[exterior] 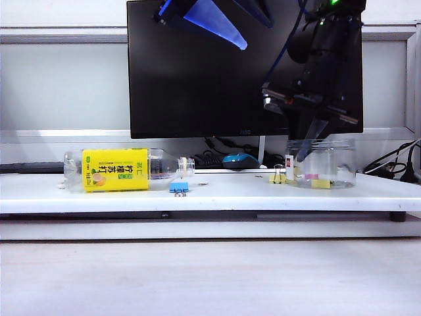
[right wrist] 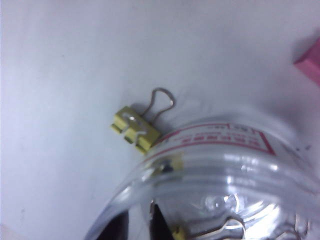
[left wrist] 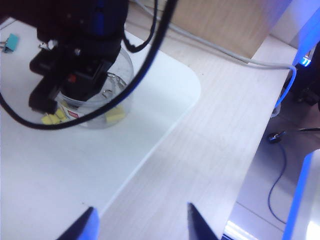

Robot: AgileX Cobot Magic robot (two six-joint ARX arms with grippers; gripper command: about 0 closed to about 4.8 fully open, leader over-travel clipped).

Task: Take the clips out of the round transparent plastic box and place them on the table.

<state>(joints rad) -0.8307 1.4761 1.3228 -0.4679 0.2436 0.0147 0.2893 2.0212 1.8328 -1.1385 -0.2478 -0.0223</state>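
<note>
One yellow clip (right wrist: 136, 128) lies on the desk (exterior: 230, 194) just beside the round transparent plastic box (exterior: 322, 164), several remain inside; the right gripper (right wrist: 150, 220), jaws nearly closed, grip unclear, reaches in, while the left gripper (left wrist: 142, 225) hovers half open, empty.

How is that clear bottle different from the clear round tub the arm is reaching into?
The bottle lies on its side with a big yellow label; the round transparent plastic box stands upright with only a small sticker. The bottle is long and narrow, the box short and wide. Both are see-through plastic and rest on the table.
</note>
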